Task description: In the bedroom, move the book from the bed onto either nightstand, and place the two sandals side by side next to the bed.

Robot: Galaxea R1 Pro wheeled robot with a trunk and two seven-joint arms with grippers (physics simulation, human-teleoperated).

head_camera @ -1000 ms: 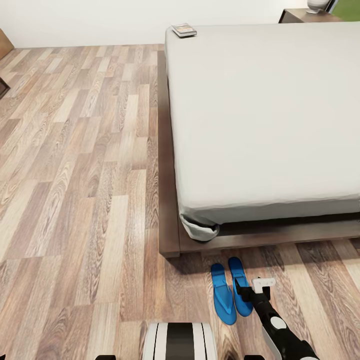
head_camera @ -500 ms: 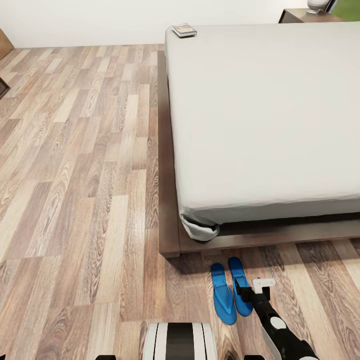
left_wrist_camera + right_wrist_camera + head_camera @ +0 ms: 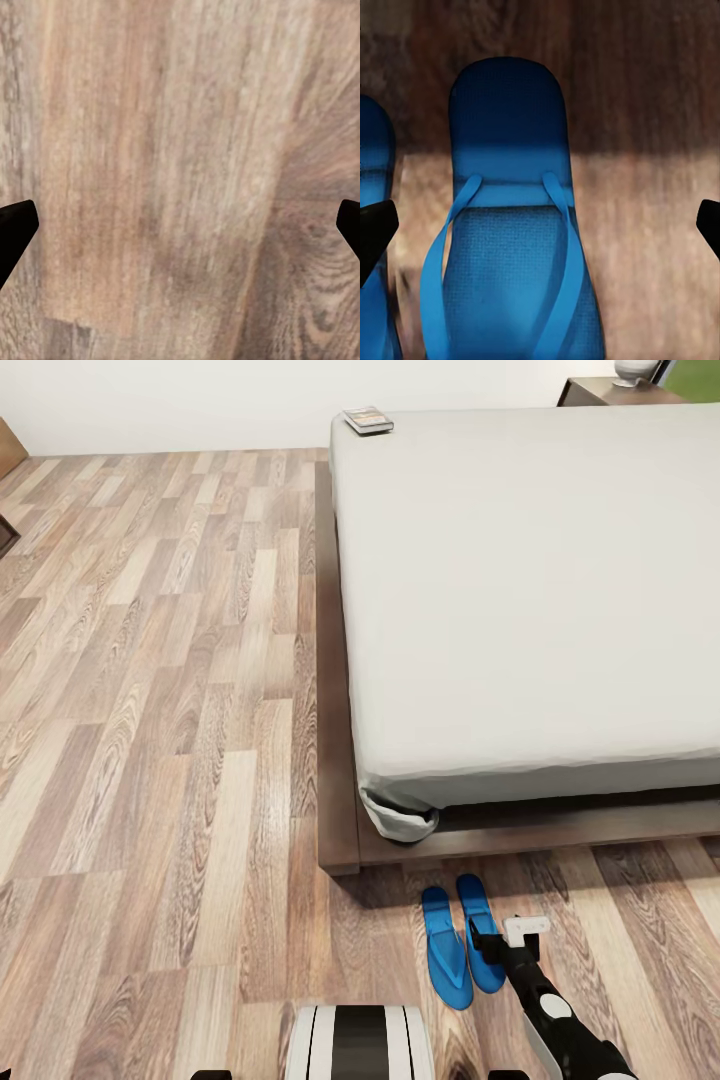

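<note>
Sandal btwn open right gripper fingers, untouched.

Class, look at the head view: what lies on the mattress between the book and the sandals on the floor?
Nothing: the head view shows bare mattress on the bed from the book down to the frame, then floor to the sandals.

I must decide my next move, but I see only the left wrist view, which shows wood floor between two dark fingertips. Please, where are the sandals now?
Observer: Both sandals lie side by side on the floor, just in front of the foot of the bed.
Operator: Is the right gripper holding one?
Observer: No. The right gripper hangs open above the right-hand sandal, fingertips wide apart.
Operator: And the book?
Observer: The book lies on the mattress, at its far left corner.
</note>
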